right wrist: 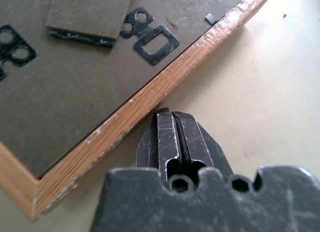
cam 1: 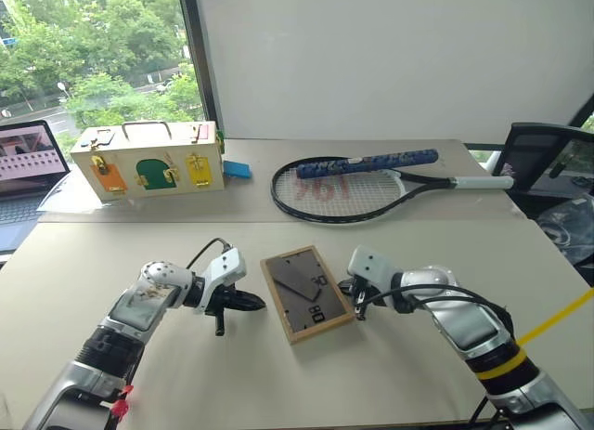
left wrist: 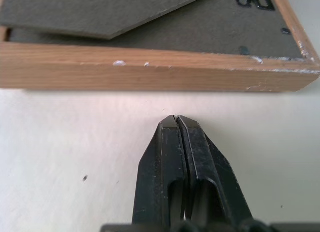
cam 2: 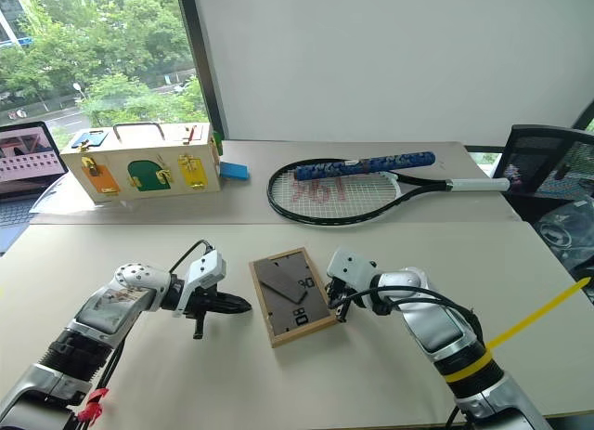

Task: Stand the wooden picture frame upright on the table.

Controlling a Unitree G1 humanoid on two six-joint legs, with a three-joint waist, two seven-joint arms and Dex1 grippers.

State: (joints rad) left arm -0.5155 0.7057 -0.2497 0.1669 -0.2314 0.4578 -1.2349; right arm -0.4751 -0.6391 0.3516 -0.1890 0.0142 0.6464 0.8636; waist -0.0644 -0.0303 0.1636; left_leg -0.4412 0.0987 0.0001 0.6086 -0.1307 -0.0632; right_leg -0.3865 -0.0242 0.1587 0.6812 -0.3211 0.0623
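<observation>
1. So the wooden picture frame (cam 1: 307, 293) is lying flat, dark back up, toward the near edge of the table (cam 1: 390, 374) and roughly midway along it, just on the near side of the seam. Nothing is upright yet, so the whole job is still ahead.

2. The left gripper (cam 1: 258, 304) sits just beside the frame's left side, jaws shut with nothing between them, tip close to the wood but not touching in the wrist view. The right gripper (cam 2: 332, 298) is the same deal, shut and empty, right up against the opposite side. Hard to say whether it's actually in contact or just off it.

3. What worries me: two closed tips squeezing from both sides can simply shove the frame along the smooth top or spin it instead of tipping it up.

4. The stand leg (right wrist: 90, 14) looks folded flat against the back. If the frame gets raised without that leg swung out, I'd bet it flops straight back down, maybe picture side first.

5. If it scoots away toward the far edge, there's the tennis racket (cam 1: 371, 184) past the seam, and the cream latch box (cam 1: 148, 161) near the far left corner. Well apart, so less of a risk.
</observation>
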